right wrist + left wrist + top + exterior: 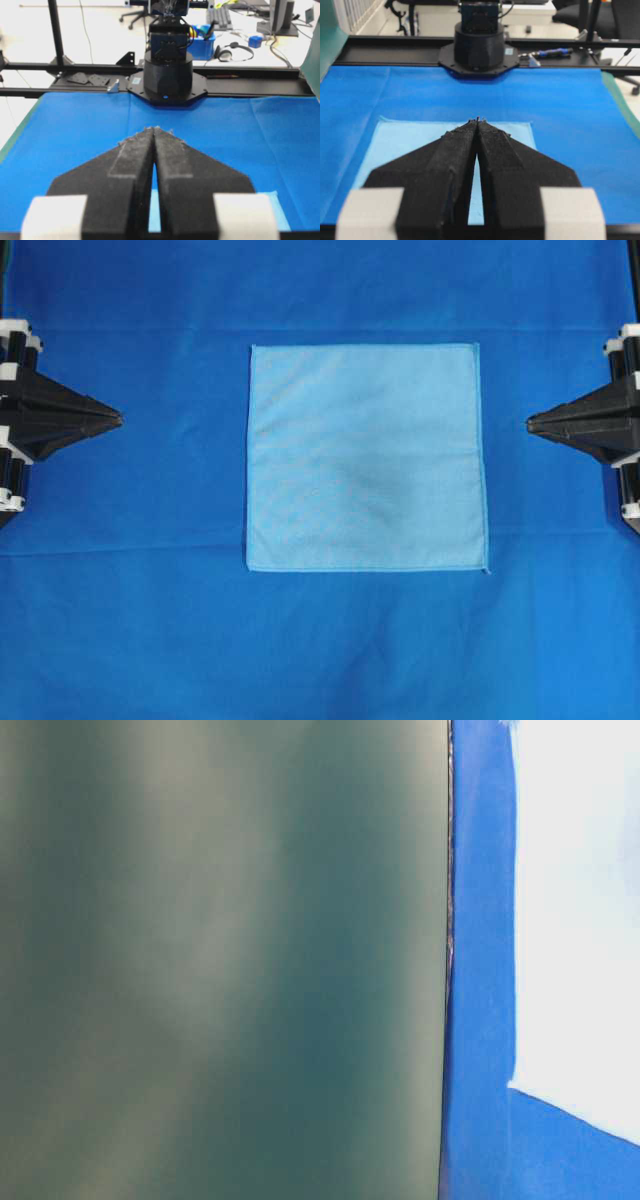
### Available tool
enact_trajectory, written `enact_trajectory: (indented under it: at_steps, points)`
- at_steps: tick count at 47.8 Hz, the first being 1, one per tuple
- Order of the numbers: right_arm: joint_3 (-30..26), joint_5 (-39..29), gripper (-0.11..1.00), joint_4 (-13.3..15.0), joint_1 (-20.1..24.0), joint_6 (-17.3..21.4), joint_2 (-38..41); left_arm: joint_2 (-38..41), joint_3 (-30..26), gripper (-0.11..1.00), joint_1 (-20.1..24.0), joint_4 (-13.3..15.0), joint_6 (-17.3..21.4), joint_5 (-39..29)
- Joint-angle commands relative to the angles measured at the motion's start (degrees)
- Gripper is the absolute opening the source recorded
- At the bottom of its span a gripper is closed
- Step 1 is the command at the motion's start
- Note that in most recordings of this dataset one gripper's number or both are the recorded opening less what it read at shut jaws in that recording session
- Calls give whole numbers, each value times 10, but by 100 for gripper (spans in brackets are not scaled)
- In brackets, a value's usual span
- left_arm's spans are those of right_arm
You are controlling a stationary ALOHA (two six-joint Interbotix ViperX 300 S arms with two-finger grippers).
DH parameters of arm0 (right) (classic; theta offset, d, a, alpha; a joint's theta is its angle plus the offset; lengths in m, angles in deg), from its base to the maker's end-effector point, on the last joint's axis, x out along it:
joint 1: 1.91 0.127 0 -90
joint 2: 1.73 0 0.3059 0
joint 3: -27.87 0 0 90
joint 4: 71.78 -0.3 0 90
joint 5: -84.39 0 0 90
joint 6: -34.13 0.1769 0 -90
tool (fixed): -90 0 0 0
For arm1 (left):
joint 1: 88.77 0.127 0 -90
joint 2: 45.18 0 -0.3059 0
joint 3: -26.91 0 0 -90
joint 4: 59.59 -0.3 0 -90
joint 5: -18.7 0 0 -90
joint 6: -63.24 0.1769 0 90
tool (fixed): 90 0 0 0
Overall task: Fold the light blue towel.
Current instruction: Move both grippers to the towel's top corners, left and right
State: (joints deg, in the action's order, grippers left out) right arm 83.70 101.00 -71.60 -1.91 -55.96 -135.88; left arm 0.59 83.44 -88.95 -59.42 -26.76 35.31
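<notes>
The towel (366, 457) lies flat mid-frame: thin, limp, light, likely clingy. Pinch a hemmed corner. Left fingers (118, 419) and right fingers (530, 423) clenched, empty.

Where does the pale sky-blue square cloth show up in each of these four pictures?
Overhead: pale sky-blue square cloth lies flat in the middle.
Table-level: washed-out pale patch at the right edge.
Left wrist: centre, partly behind the shut left pincer.
Right wrist: only slivers at the bottom.
Shared landmark: the darker royal-blue table cloth beneath it.
</notes>
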Motion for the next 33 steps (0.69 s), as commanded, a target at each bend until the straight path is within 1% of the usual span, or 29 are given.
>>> enact_trajectory:
  at_steps: [1, 6, 11, 16, 20, 27, 29, 33]
  points:
    - [-11, 4, 0, -1, -9, -1, 7, 20, -17, 0, 11, 9, 5, -4]
    - [-25, -45, 0, -1, -41, 2, 15, 48, -23, 0, 33, 9, 9, 4]
    - [-37, -107, 0, -1, -91, 5, 27, 85, -26, 0, 62, 9, 9, 18]
    - [-40, -147, 0, -2, -145, 5, 46, 130, -31, 0, 101, 9, 8, 21]
    - [-39, -160, 0, -2, -185, 6, 65, 171, -40, 0, 127, 9, 7, 22]
    - [-38, -163, 0, -2, -247, 5, 119, 242, -64, 1, 155, 9, 8, 21]
    - [-39, -163, 0, -1, -265, 4, 142, 269, -75, 4, 162, 9, 8, 22]
    - [-44, -166, 1, -1, -290, 0, 182, 317, -92, 25, 174, 9, 10, 21]
